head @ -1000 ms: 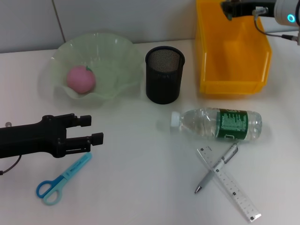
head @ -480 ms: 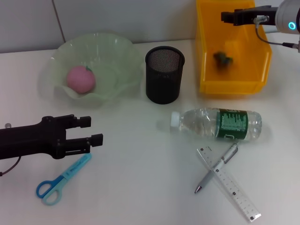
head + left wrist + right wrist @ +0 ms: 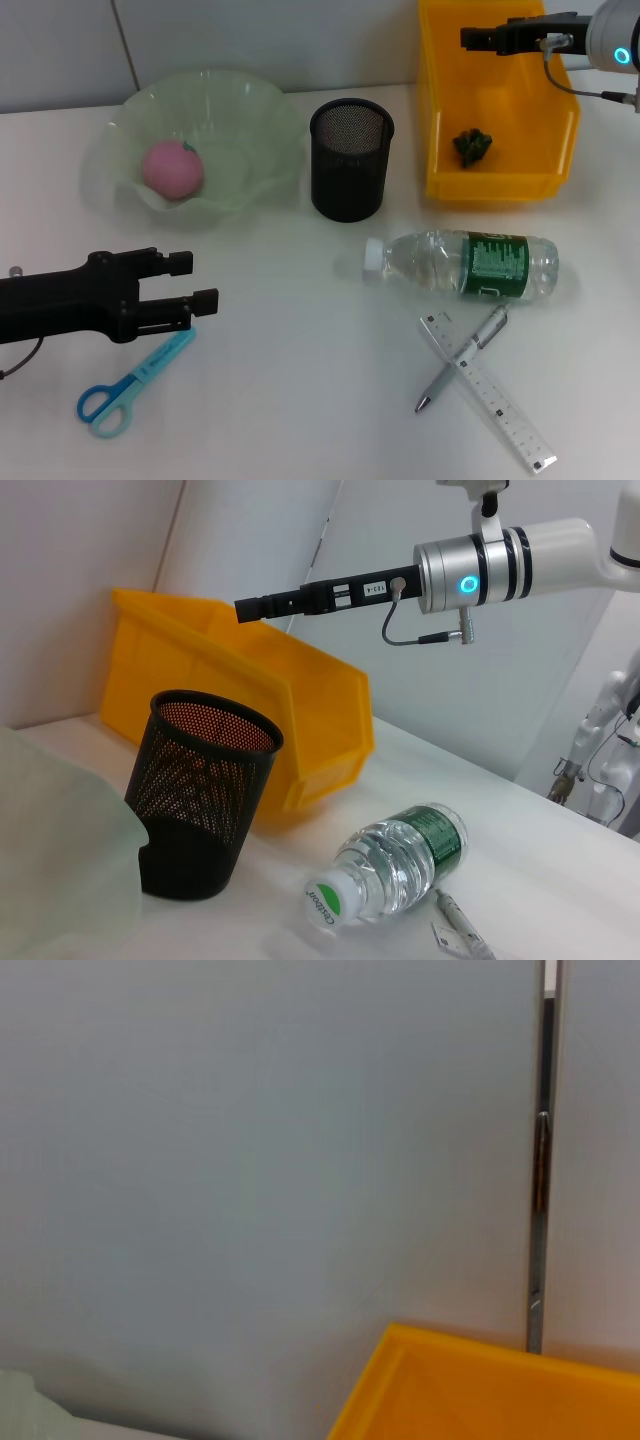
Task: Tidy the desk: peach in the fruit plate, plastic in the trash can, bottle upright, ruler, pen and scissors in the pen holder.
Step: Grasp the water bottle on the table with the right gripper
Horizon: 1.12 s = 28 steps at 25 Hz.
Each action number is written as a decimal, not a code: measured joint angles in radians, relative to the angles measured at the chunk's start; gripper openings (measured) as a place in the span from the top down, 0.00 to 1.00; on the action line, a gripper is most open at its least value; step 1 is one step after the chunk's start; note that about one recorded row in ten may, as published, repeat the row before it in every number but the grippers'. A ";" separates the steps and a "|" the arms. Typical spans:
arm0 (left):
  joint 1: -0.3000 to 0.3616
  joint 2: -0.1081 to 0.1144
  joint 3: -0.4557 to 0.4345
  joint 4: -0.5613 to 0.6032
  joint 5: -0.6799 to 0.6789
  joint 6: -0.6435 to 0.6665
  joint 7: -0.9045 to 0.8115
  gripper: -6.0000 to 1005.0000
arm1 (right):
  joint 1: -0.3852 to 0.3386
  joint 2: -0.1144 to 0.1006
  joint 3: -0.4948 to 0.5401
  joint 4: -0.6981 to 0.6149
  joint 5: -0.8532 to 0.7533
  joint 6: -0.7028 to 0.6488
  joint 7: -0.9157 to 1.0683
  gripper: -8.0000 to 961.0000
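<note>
Desk (image 3: 300, 400), w/ black pen holder (image 3: 351, 160) as landmark: yellow trash can (image 3: 497, 170) sitting to its right, crumpled plastic (image 3: 473, 145) lying inside. Right gripper (image 3: 468, 38) hovering above the can; can't tell if open. Left gripper (image 3: 200, 281), jaws open, hanging left-front of holder, just beside scissors (image 3: 135, 380), long axis running diagonally; left arm nearer.

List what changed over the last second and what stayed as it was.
The right gripper, above the yellow bin, let go of the plastic: it fell and now lies on the bin floor. The left gripper stayed still, above the scissors. Peach, holder, bottle, pen and ruler stayed put.
</note>
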 joint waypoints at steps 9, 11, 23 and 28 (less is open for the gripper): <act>0.000 0.000 0.000 0.000 0.000 0.002 0.004 0.25 | -0.006 0.012 0.006 -0.021 0.005 0.005 -0.006 0.22; 0.000 0.000 0.000 0.000 0.000 0.002 0.005 0.25 | -0.016 0.016 0.007 -0.046 0.008 0.001 -0.006 0.21; -0.005 0.000 0.000 0.000 0.002 0.001 0.005 0.25 | -0.035 0.018 0.010 -0.094 0.022 -0.034 -0.007 0.21; -0.007 -0.001 0.000 0.000 0.003 -0.003 0.005 0.25 | -0.078 -0.003 0.011 -0.226 0.096 -0.269 -0.008 0.21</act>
